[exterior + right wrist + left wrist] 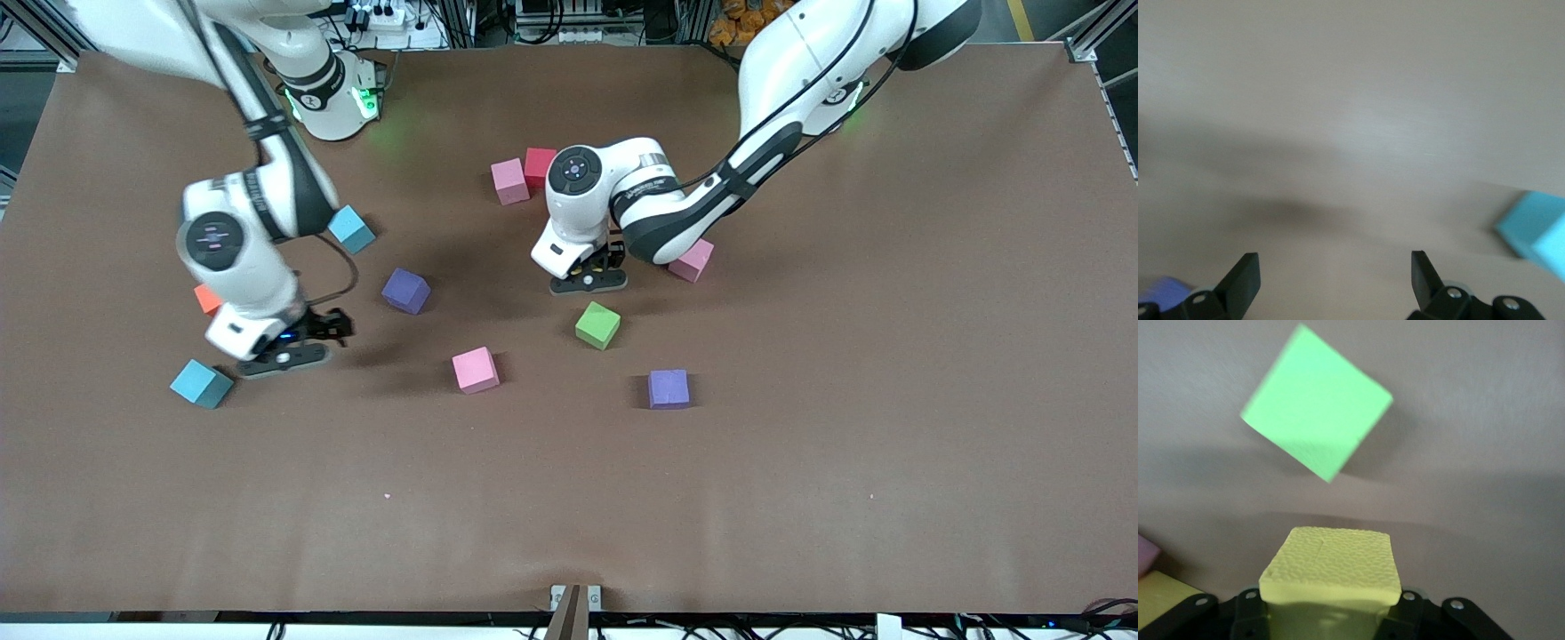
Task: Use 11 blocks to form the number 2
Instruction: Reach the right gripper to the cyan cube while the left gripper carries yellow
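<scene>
My left tool (590,274) is pinched on a yellow block (1328,570), which fills the gap between its fingers in the left wrist view. It hangs low over the bench (800,498) at the centre of the front frame. A green block (597,324) sits turned on its corner just beside it, the two not touching. A pink block (692,260) is partly tucked under the left arm's forearm.

My right tool (289,351) is spread wide and grips nothing. Its two fingers (1245,277) frame bare bench at mid-height of the frame, toward the right arm's end. A light blue block (202,383) lies close by, lower in the frame. An orange block (207,299) peeks out from under the right arm's wrist.

The other blocks are scattered singly:
- A purple block (406,291) and a second light blue block (351,228) lie between the two arms.
- Another pink block (476,370) and another purple block (669,388) are the lowest of the central group.
- In the upper middle of the frame a third pink block (509,181) touches a red block (540,166).

From those lowest blocks down to the bench's lower edge runs a wide stretch of brown surface. Another stretch runs out to the edge at the left arm's end.
</scene>
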Controlling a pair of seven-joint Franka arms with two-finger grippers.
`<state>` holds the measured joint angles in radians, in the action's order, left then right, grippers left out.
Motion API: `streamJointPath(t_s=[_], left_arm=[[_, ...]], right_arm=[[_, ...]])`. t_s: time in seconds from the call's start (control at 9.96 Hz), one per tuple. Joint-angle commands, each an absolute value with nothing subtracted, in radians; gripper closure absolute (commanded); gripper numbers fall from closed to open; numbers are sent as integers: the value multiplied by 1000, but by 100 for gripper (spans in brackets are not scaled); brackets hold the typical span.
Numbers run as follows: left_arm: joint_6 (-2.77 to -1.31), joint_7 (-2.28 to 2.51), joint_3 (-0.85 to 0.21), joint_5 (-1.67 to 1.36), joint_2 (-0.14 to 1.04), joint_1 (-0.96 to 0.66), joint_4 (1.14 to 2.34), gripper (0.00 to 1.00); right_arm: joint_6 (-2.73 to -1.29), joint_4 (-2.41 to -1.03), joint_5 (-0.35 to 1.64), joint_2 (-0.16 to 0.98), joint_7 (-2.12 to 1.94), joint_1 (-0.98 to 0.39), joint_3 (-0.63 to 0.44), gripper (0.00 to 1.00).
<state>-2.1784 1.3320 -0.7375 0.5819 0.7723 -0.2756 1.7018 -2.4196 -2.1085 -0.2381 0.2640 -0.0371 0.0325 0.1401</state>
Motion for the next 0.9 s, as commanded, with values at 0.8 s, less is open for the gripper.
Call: streamJointPath(t_s=[0.8], left_arm=[[-2233, 1396, -653, 575, 824, -431, 1693, 93]], right_arm=[[-2516, -2149, -244, 258, -641, 345, 160, 0]])
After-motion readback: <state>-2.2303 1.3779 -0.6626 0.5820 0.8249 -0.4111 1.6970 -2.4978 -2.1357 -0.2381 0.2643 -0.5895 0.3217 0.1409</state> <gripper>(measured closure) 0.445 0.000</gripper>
